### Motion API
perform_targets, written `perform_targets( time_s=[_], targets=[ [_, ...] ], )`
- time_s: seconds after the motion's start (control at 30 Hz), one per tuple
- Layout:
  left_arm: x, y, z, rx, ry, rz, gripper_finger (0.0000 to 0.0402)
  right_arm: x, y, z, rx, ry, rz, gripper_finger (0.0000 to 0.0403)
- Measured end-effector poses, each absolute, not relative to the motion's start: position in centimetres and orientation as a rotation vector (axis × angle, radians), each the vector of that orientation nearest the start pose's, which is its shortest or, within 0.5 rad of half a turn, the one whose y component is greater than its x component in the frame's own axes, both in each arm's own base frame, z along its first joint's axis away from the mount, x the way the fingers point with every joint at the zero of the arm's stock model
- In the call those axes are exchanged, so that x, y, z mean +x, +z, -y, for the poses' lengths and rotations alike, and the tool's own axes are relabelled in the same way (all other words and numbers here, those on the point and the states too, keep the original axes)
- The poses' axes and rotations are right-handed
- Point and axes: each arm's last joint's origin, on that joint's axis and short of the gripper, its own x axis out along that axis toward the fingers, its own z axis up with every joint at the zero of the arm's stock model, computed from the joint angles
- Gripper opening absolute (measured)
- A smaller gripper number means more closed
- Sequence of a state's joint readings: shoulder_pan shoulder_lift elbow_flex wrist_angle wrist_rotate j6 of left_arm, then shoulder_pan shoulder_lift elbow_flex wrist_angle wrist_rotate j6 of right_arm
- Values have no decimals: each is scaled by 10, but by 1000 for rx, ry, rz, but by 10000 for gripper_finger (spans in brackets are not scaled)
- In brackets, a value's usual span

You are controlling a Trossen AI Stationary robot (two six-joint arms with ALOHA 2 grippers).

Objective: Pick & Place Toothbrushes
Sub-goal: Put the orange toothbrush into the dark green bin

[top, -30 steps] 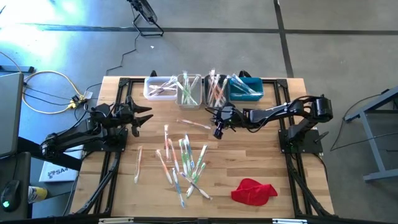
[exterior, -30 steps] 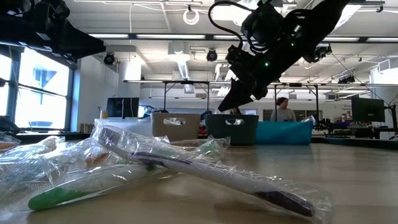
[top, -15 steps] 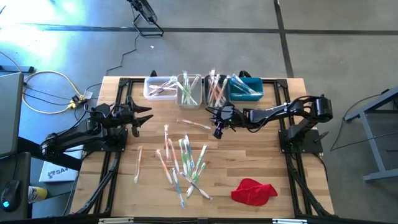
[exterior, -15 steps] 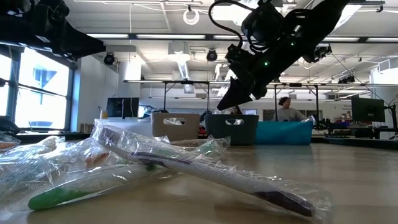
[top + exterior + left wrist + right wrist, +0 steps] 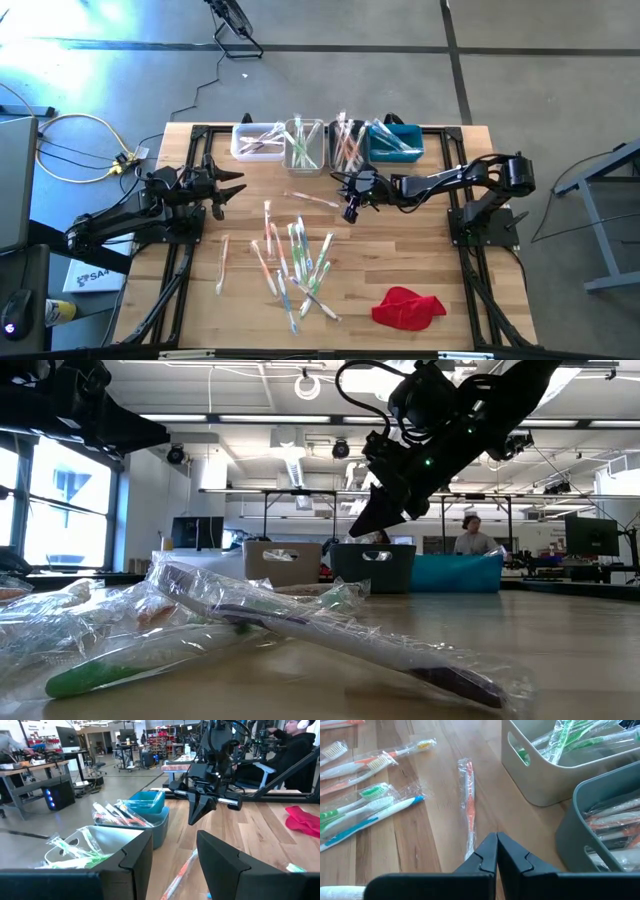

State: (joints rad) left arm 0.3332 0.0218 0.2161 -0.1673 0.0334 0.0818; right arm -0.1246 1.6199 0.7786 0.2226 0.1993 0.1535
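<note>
Your desk (image 5: pixel 420 255) has bare wood along its right side. The toothbrushes (image 5: pixel 295 258) lie scattered at mid-desk, more filling the bins (image 5: pixel 325 142) on the far edge. The red cloth (image 5: pixel 407 306) sits near the front right. Your right claw (image 5: pixel 350 213) hangs clenched and empty above one orange toothbrush (image 5: pixel 469 802). Your left claw (image 5: pixel 228 188) waits parted, empty, at the left edge.

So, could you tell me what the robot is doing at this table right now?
It is sorting wrapped toothbrushes from a loose pile on the table into the bins along the far edge. The right gripper is shut and empty, hovering just above an orange-handled toothbrush that lies alone near the bins. The left gripper waits open at the table's left side, holding nothing.
</note>
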Motion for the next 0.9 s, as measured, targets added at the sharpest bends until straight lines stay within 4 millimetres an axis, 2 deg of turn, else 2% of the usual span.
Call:
perform_targets(
  time_s=[0.9],
  targets=[
    [77,218,-26,86,302,15,150,318,171,46,130,-364,-559,2]
  ],
)
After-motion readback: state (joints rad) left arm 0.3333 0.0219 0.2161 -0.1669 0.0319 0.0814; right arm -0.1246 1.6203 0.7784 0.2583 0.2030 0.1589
